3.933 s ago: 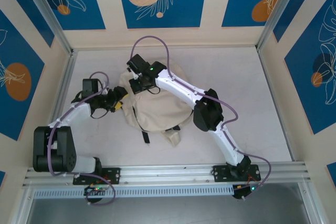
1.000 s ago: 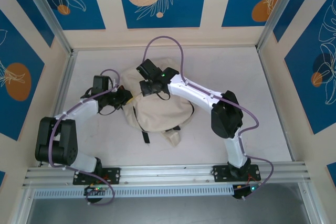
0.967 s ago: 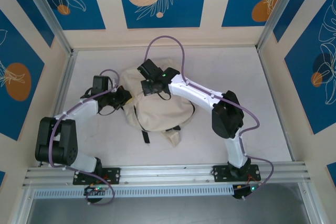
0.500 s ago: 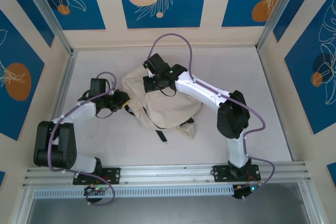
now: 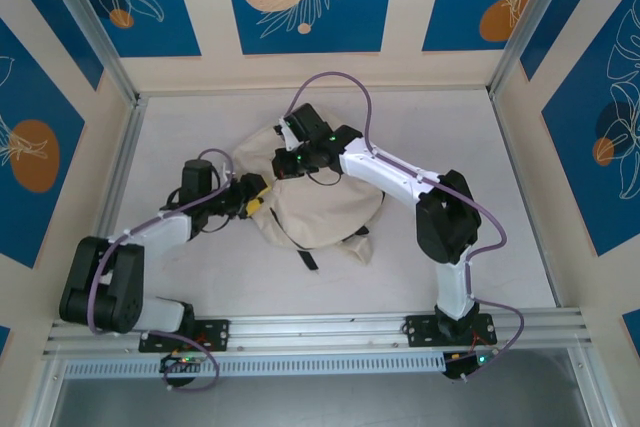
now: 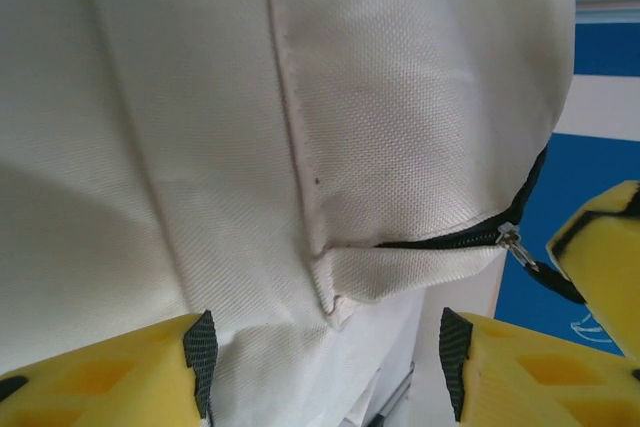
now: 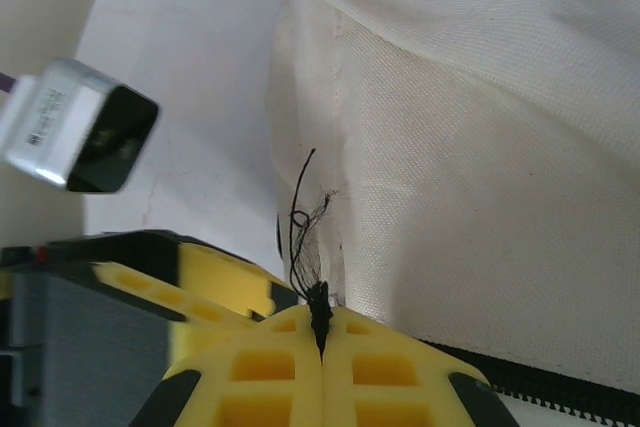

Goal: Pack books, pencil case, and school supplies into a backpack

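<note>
The backpack [image 5: 325,212] sits in the middle of the worktop [image 5: 520,247], soft and floppy, so I'd grab a seam [image 6: 285,127] or strap [image 5: 309,259], not flat cloth. The right fingers [image 7: 320,347] are pinched tight on a dark cord [image 7: 305,237] at its 11 o'clock; the left fingers [image 5: 254,198] stand apart at 9 o'clock, holding nothing.

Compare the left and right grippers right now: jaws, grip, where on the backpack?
Jaws: left gripper apart, right gripper shut. Grip: left gripper holds nothing, backpack fabric facing it; right gripper pinches a dark frayed cord near the zipper. Place: left gripper at the backpack's left edge, right gripper at its far side. Both have yellow fingers.
</note>
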{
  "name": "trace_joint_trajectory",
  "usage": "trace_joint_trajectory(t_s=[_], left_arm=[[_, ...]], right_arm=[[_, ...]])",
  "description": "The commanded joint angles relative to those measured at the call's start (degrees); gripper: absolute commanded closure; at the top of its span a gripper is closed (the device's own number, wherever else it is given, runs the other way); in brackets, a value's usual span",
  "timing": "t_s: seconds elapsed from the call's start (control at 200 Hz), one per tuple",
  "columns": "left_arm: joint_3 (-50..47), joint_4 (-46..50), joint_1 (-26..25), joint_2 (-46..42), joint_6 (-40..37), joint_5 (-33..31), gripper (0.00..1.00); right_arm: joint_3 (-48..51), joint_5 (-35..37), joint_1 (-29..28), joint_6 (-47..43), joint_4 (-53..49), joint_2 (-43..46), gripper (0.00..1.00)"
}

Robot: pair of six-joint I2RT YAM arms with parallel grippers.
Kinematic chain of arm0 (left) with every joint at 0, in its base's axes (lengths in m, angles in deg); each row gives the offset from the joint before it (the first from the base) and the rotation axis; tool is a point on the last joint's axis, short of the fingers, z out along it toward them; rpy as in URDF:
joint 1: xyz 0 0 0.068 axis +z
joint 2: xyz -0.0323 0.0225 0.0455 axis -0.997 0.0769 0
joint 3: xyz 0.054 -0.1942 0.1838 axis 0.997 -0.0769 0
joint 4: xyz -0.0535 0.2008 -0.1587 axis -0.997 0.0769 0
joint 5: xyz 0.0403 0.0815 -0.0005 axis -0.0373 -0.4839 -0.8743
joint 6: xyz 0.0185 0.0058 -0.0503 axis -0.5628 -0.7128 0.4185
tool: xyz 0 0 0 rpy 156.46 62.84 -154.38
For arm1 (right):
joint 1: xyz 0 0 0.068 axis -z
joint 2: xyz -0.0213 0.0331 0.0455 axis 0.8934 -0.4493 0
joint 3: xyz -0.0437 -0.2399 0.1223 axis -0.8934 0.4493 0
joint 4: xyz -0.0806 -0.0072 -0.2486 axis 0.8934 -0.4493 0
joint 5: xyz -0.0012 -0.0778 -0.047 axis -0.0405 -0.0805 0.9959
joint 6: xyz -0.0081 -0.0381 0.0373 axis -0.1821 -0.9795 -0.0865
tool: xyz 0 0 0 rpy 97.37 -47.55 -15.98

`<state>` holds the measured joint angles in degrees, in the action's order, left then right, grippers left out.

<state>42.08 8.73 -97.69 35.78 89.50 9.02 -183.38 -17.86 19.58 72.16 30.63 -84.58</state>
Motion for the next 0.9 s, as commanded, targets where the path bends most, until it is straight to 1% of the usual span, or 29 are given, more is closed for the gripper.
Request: trace_joint_trajectory(t_s=[0.0,0.09,0.23,0.34,0.395,0.55,0.74,0.825,0.895], left_arm=[[-0.36,-9.72,-1.73,3.26,4.97,1.94,0.39],[0.26,-12.54,-2.72,5.22,6.34,1.84,0.44],[1.49,-10.86,-3.81,6.79,5.53,0.39,0.62],[1.64,-11.03,-3.96,7.26,5.31,0.02,0.72],[1.76,-10.79,-4.05,7.35,5.11,-0.15,0.75],[2.08,-10.25,-4.28,7.46,4.41,-0.24,0.8],[2.1,-10.58,-4.27,7.38,4.49,-0.24,0.83],[2.03,-10.68,-4.32,7.13,4.5,-0.33,0.9],[1.74,-10.52,-4.26,6.94,4.43,-0.87,0.99]], right_arm=[[-0.15,-7.05,-0.48,2.03,2.99,2.5,1.0],[-0.33,-7.72,-0.4,2.5,3.19,2.24,1.0],[-0.57,-9.81,-0.52,3.3,3.73,1.48,1.0],[-0.46,-10.52,-1.22,3.73,3.74,0.8,1.0],[-0.32,-10.46,-1.82,3.93,3.89,0.56,1.0],[0.48,-10.78,-3.71,5.26,4.49,-0.23,1.0],[0.59,-11.39,-5.05,6.33,4.78,-1.55,1.0],[0.81,-10.43,-5.12,5.77,4.46,-1.55,1.0],[0.45,-6.62,-4.89,4.44,2.5,-1.09,1.0]])
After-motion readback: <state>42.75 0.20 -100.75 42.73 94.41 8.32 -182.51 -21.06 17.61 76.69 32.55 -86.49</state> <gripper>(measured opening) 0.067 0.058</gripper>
